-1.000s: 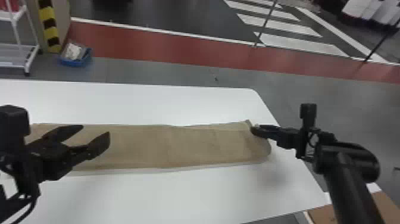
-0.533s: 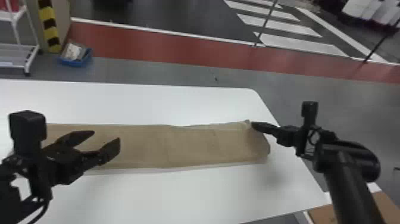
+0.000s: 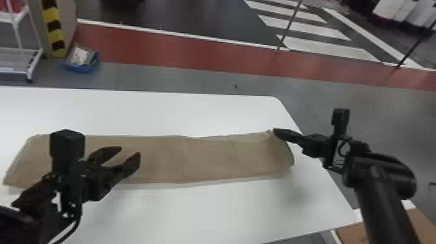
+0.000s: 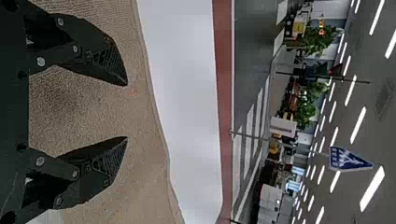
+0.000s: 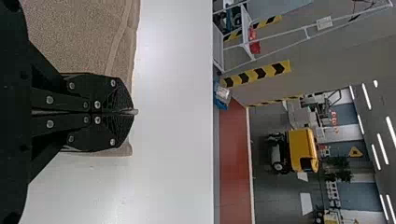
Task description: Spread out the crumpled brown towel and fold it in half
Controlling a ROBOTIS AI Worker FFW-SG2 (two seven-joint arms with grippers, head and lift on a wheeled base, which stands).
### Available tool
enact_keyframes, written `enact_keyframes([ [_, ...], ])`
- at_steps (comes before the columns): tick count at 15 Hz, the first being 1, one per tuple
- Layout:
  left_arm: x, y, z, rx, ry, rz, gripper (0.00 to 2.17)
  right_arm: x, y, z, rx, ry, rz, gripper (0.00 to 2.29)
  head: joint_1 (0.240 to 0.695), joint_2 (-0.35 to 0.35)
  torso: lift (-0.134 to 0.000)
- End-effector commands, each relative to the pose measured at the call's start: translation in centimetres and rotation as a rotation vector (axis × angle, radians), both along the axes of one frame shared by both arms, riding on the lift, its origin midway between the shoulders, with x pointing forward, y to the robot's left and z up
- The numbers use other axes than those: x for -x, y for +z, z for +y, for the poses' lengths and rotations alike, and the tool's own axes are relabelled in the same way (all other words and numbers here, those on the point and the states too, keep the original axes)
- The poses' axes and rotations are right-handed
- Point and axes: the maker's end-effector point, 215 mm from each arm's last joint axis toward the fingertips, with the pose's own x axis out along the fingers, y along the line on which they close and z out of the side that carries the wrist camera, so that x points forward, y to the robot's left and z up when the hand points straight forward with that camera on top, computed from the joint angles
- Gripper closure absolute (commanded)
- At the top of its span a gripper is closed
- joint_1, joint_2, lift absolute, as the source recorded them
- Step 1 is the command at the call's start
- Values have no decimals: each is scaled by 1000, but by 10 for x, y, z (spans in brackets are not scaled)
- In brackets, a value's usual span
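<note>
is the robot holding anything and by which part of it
The right gripper pinches the brown towel at its right end's far corner; the left gripper holds nothing.

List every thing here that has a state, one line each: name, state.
Brown towel: laid out as a long strip, one corner pinched
Left tool: open, above the towel
Right tool: shut on the towel's corner
Blue bin: upright, holding something pale

Was black, with a boxy block (image 3: 67, 141) behind the left gripper (image 3: 130, 151). Bore round silver screws (image 4: 41, 61) and a curved cable (image 3: 78, 214).
</note>
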Motion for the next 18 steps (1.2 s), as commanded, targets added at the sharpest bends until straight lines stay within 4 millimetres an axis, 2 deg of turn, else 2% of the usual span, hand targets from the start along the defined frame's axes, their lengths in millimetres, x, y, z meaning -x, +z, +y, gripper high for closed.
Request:
enact_keyframes([
  [1,-2,-5,2,-22,2,-15,653,3,1,-2,-5,-1,-2,1804,695,-350,-120],
  [3,-4,-6,6,-40,14,-23,1193,5,7,0,-22,2,-11,1804,695,-350,-120],
  [4,-3,-8,7,-44,14,-19,1551,7,11,-3,-28,-5,-12,1804,695,-350,-120],
  [5,-1,-13,8,-52,9,-7,1821,7,15,-2,-32,-4,-19,1804,695,-350,-120],
  [6,1,-17,9,-60,8,3,1889,8,17,0,-42,-1,-20,1804,695,-350,-120],
  [9,1,-22,13,-82,19,5,1889,10,27,7,-75,4,-31,1804,695,-350,-120],
  [14,9,-35,19,-108,18,20,1889,1,49,9,-83,4,-78,1804,695,-350,-120],
  [18,12,-39,20,-113,19,29,1889,1,93,7,-75,12,-283,1804,695,-350,-120],
])
